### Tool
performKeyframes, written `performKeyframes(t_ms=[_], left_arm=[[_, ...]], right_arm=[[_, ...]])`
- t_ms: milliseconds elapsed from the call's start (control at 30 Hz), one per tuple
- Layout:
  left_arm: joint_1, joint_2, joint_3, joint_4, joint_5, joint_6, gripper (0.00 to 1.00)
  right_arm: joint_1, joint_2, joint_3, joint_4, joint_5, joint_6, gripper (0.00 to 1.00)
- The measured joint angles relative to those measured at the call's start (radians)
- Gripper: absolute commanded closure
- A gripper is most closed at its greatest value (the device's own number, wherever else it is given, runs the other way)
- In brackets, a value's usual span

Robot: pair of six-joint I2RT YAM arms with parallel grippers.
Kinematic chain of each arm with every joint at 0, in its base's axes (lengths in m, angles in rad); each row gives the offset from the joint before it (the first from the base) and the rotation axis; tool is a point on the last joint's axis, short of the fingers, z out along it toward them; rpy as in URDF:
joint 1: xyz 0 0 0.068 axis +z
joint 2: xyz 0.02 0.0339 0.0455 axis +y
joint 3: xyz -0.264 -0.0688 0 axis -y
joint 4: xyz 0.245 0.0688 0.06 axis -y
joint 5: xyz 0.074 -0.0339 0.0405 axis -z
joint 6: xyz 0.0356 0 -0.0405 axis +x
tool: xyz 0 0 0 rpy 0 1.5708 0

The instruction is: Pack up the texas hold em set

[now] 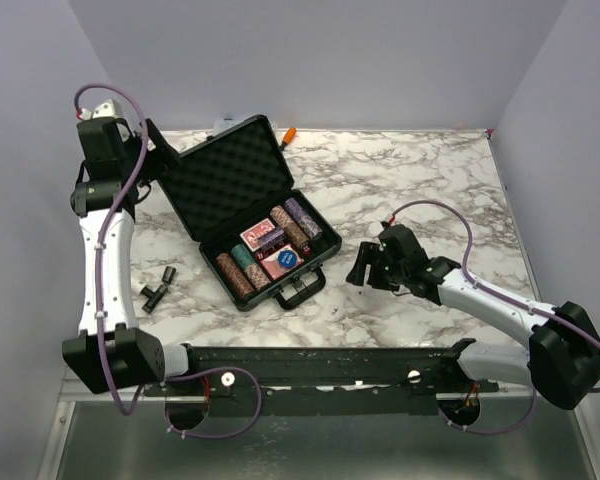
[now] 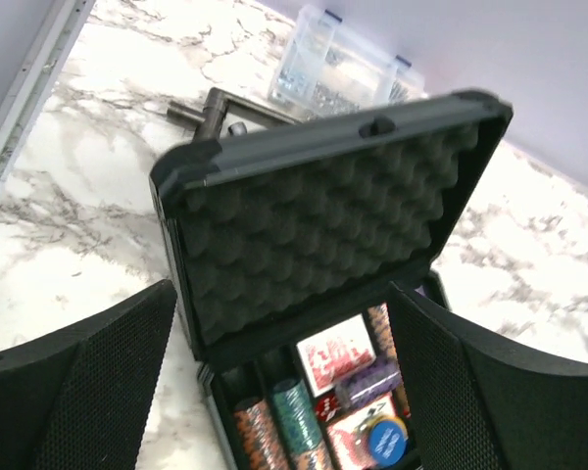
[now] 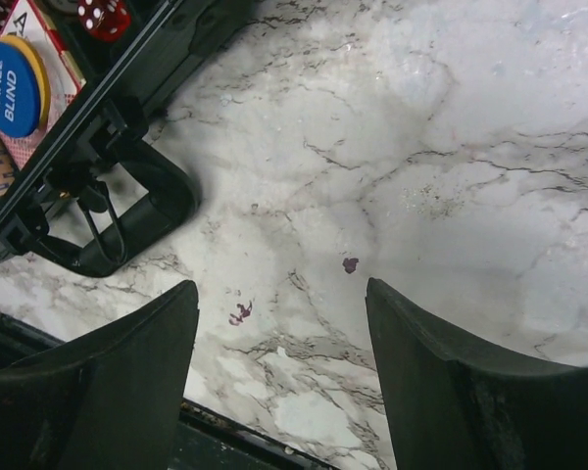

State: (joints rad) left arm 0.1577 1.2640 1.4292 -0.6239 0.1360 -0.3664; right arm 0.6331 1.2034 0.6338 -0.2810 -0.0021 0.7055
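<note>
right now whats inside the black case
Chip stacks, red-backed card decks, a blue button and red dice sit in the open case. Anything beneath them is covered.

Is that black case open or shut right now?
Open. The black case has its lid tilted back; chip stacks and card decks show inside.
</note>
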Motion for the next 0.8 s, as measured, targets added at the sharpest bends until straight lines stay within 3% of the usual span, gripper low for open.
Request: performKeyframes(t_ms=[267,433,633,800], left_arm=[[0.13,0.183,0.11,0.092,0.132,-0.12,0.17],[0.195,0.259,0.117,0.173,0.204,-0.192,0.31],[0.239,0.356,0.117,0.241,0.277,-0.259,0.35],[0.244,0.407,0.117,0.249,0.294,-0.283,0.46]], right_arm=[[0.0,-0.03,-0.04,0.028,-0.058,0.009,0.31],[0.0,-0.051,-0.058,0.026,-0.08,0.01,0.33],[0.0,-0.056,-0.059,0.027,-0.113,0.009,0.35],[0.0,-0.069,-0.063,0.03,-0.134,0.01,0.37]])
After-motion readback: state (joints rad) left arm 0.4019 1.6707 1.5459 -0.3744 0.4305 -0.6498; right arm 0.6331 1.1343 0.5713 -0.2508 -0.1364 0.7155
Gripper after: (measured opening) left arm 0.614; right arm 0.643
